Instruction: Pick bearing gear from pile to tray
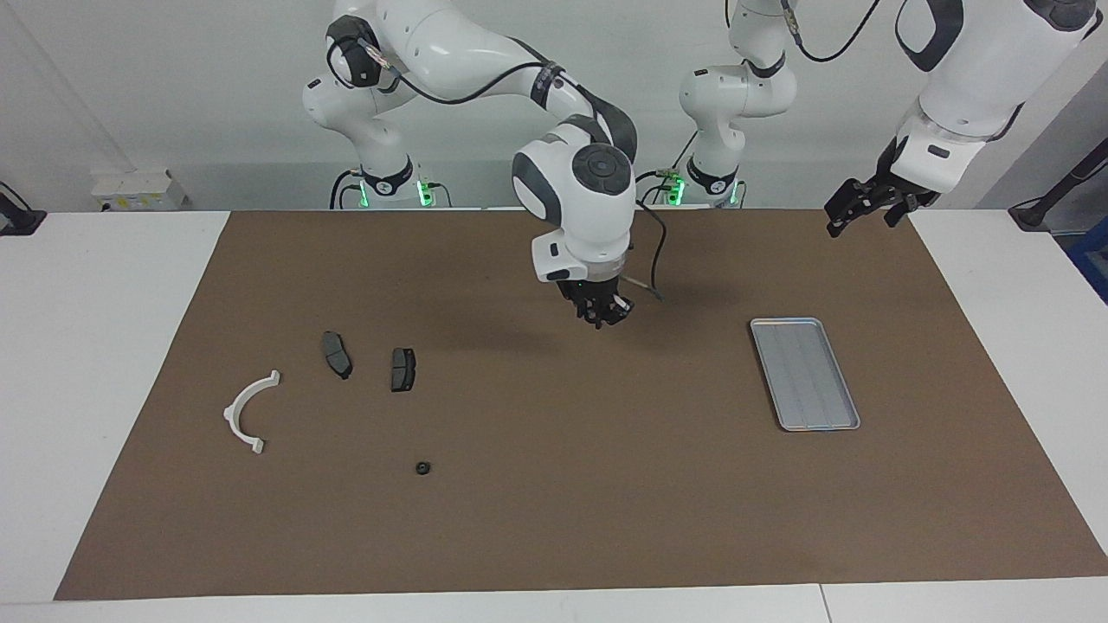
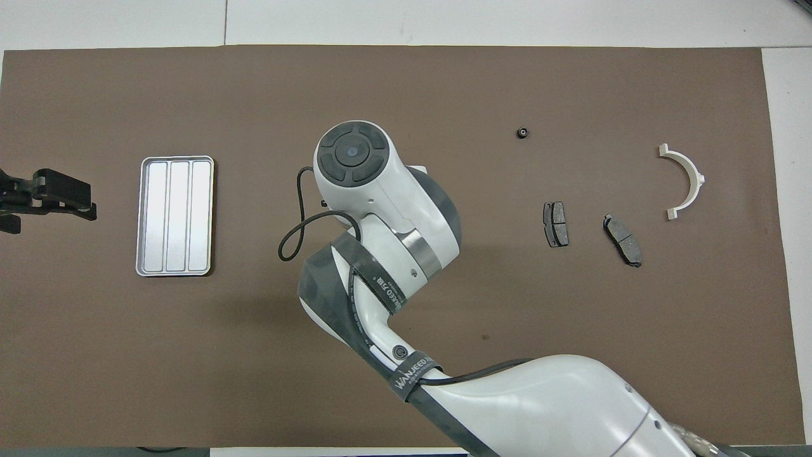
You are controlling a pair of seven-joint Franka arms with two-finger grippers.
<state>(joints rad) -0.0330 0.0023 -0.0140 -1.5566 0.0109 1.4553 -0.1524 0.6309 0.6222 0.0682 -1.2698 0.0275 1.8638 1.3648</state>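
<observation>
Since the right arm's own wrist sits on top of it in the overhead view, the right gripper (image 1: 603,316) only shows from across the table, hanging over the middle of the brown mat (image 1: 554,519), and honestly I can't tell if it's closed or has anything in it. The left gripper (image 1: 861,216) waits up in the air over the mat's edge at the left arm's end, open and empty, half cut off in the overhead view. The tray (image 1: 783,321) lies flat near that end: silver, ridged, nothing in it, with loads of bare mat all round. Toward the right arm's end are two dark brake pads (image 1: 337,354) (image 1: 402,369) side by side but apart, then the white half-ring (image 1: 230,415) a bit farther out, close to the mat's edge. Farthest from the robots is a tiny black round piece (image 1: 422,468), alone on the mat, too small to make out any detail.
</observation>
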